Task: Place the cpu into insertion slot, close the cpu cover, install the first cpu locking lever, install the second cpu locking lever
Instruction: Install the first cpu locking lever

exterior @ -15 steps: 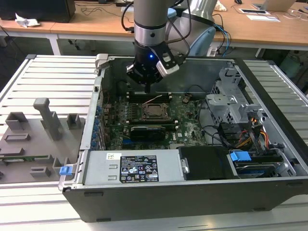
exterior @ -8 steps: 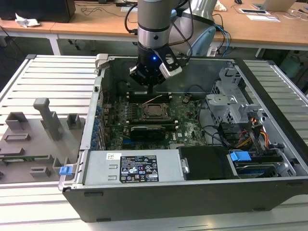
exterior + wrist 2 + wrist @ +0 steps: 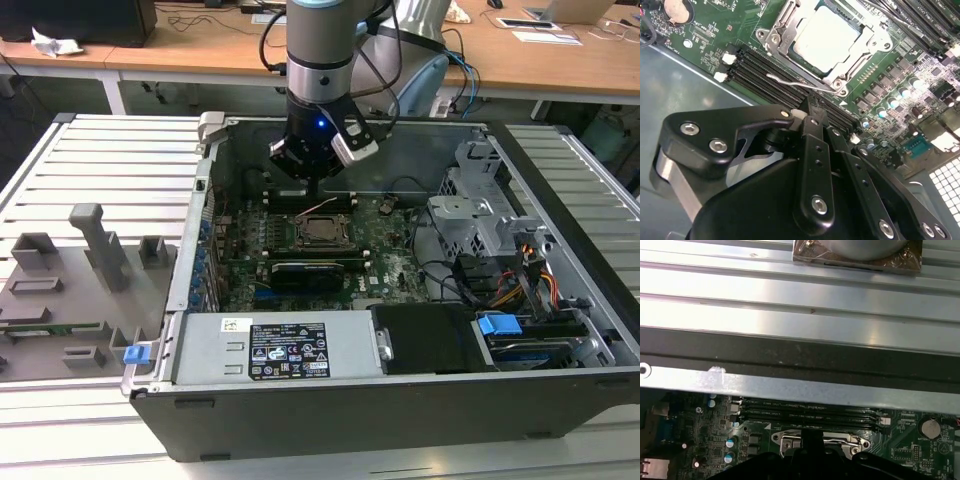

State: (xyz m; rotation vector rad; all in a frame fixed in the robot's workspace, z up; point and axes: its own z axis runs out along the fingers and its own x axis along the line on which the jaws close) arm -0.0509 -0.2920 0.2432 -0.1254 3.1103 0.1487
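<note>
The black end effector (image 3: 812, 112) hangs over the rear part of the green motherboard (image 3: 385, 262) inside the open grey computer case (image 3: 300, 400), which lies on its side on the ribbed metal counter (image 3: 120, 170). In the second wrist view its 2 dark fingers (image 3: 812, 130) run forward side by side with no visible gap at the tip, so they read as together and clamped on nothing.

The flat square cpu with its dull silver-grey top (image 3: 827, 39) already lies in the square insertion slot (image 3: 790, 62) on the board. The thin silver cpu cover frame (image 3: 865, 42) lies down around it, its window leaving the chip's top exposed, so placing and covering look done.

The relation that matters: the socket lies just beyond the fingertips, forward along the fingers' own line. Between the 2, touching neither as far as I can tell, a thin silver wire locking lever (image 3: 800, 84) runs along the socket's near edge, beside the black memory slots (image 3: 760, 70). Its long axis lies roughly crosswise to the fingers, its free hooked end pointing away from the socket's corner screw (image 3: 842, 92). Whether it is latched I cannot tell.

In the exterior view the socket (image 3: 322, 231) sits below and just in front of the end effector (image 3: 318, 180).
</note>
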